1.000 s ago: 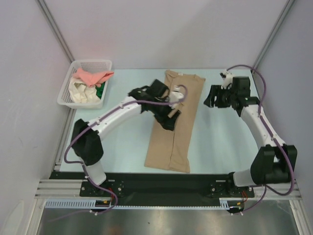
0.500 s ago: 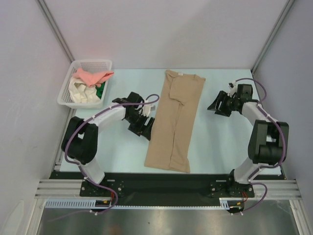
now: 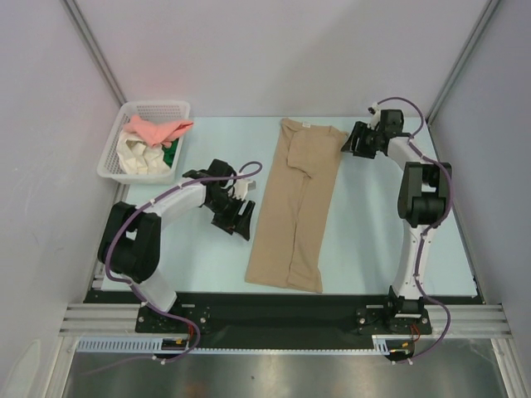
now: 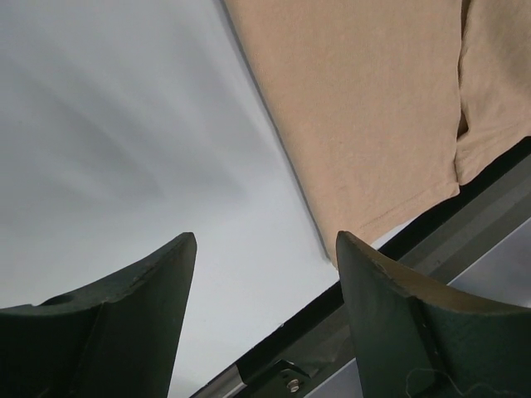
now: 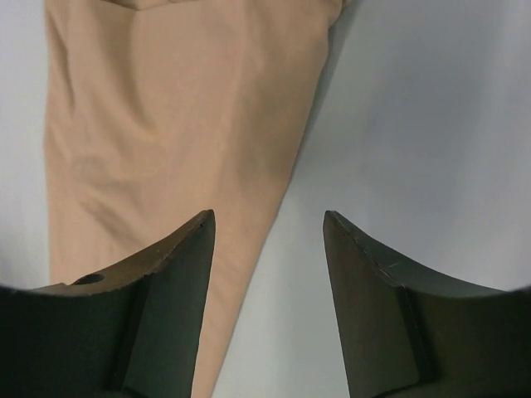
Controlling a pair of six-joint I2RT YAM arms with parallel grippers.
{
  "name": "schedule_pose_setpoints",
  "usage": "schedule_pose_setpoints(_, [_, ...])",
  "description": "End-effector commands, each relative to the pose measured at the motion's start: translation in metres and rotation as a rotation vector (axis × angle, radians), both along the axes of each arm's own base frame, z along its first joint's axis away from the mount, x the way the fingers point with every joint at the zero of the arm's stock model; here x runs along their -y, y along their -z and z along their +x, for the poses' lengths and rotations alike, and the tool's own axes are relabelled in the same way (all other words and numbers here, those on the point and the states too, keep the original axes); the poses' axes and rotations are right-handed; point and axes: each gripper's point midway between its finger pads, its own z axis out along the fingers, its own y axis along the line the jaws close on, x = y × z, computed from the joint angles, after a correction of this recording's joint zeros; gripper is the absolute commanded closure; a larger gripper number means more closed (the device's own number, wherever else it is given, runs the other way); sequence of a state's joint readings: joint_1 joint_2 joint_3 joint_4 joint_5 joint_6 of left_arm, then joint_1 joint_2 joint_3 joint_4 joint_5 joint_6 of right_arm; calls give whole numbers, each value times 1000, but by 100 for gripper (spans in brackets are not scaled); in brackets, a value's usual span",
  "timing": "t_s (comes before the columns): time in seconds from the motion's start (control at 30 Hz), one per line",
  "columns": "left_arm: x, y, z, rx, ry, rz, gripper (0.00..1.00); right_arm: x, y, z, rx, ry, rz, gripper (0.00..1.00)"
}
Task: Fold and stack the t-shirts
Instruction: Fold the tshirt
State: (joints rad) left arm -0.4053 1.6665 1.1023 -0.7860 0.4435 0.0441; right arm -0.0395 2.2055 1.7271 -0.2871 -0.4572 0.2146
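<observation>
1. In the overhead view, a tan t-shirt (image 3: 299, 203) lies on the pale desk (image 3: 373, 215), folded lengthwise into a long narrow strip. Its collar end is toward the far side and its hem reaches almost to the near edge.
2. The left claw (image 3: 241, 222) hangs low just left of the shirt's left edge, about halfway along the strip. Its own camera shows the two dark fingers (image 4: 124, 323) spread apart, with only bare desk between them. The tan cloth lies beyond them to the right.
3. The right claw (image 3: 353, 145) sits at the shirt's far right corner, by the shoulder. From the wrist we see its fingers (image 5: 158, 298) parted too, gripping nothing. The shirt's right edge runs down the gap between them. We cannot tell whether the tips touch the cloth.
4. At the far left of the desk stands a white mesh basket (image 3: 156, 107), well apart from the tan shirt.
5. A salmon-pink shirt (image 3: 158, 130) is heaped on top in the basket, over a cream-white shirt (image 3: 134, 153). A scrap of green cloth (image 3: 170, 152) shows at the basket's right side.
</observation>
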Motion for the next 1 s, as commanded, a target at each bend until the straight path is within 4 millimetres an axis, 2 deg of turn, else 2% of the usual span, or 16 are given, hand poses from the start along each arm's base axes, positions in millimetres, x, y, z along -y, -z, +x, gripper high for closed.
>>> schedule_pose_setpoints(0.0, [0,-13,3,54,6,-20,26,1,7,29,33,17,-63,40])
schedule_pose_setpoints(0.07, [-2,-11,2,53,2,-15,26,-1,9,39,42,28,-71,41])
schedule_pose_setpoints(0.1, [-3,-10,2,56,4,-9,27,-3,18,42,32,28,-72,42])
schedule_pose_setpoints(0.13, [-5,-8,0,50,4,-3,27,-4,11,50,53,34,-71,47])
schedule_pose_setpoints(0.17, [-6,-7,0,50,6,1,27,-5,12,52,52,37,-68,49])
schedule_pose_setpoints(0.37, [-5,-5,6,40,4,15,27,-8,26,59,37,34,-44,61])
schedule_pose_setpoints(0.4, [-4,-6,9,42,4,16,27,-24,29,58,34,11,-45,64])
schedule_pose_setpoints(0.43, [-4,-3,10,34,4,19,27,-25,31,60,33,11,-44,68])
schedule_pose_setpoints(0.53, [-3,-4,12,30,4,21,27,-27,37,64,28,12,-36,72])
schedule_pose_setpoints(0.6, [-2,-2,12,26,5,23,27,-29,31,69,46,9,-26,72])
schedule_pose_setpoints(0.67, [-3,-1,12,25,6,27,27,-30,33,73,46,10,-18,74])
schedule_pose_setpoints(0.83, [-5,-2,12,26,6,36,27,-33,27,85,79,33,-29,92])
schedule_pose_setpoints(0.9, [-5,-2,13,30,6,40,26,-28,30,91,87,61,-55,93])
schedule_pose_setpoints(0.97, [-6,-3,13,32,7,43,26,-25,23,101,118,68,-65,94])
